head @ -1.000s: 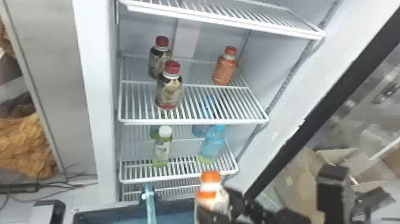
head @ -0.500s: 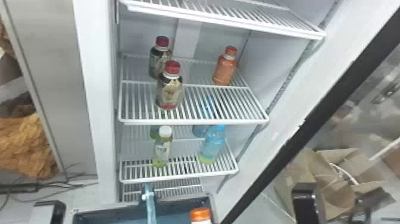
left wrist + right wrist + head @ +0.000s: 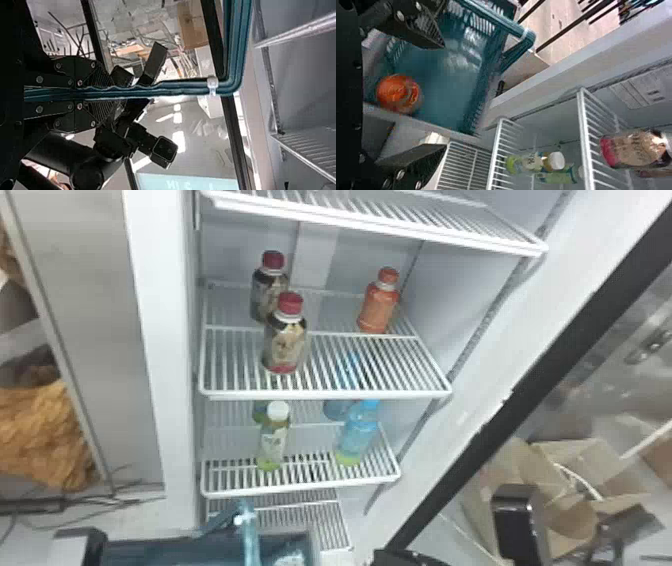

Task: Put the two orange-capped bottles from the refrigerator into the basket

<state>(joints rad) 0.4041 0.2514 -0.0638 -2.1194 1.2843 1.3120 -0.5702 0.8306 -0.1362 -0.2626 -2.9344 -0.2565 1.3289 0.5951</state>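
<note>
So the left tool (image 3: pixel 107 93) is clamped on the blue handle (image 3: pixel 248 535) of the basket (image 3: pixel 165 546), and one orange-capped bottle (image 3: pixel 397 94) is in there. Red-capped bottles (image 3: pixel 286 340) stand on the left of the fridge shelf (image 3: pixel 325 394), the other orange-capped bottle (image 3: pixel 378 307) right of them at the back. Right tool (image 3: pixel 405 559) is by the basket, fingers spread wide.
</note>
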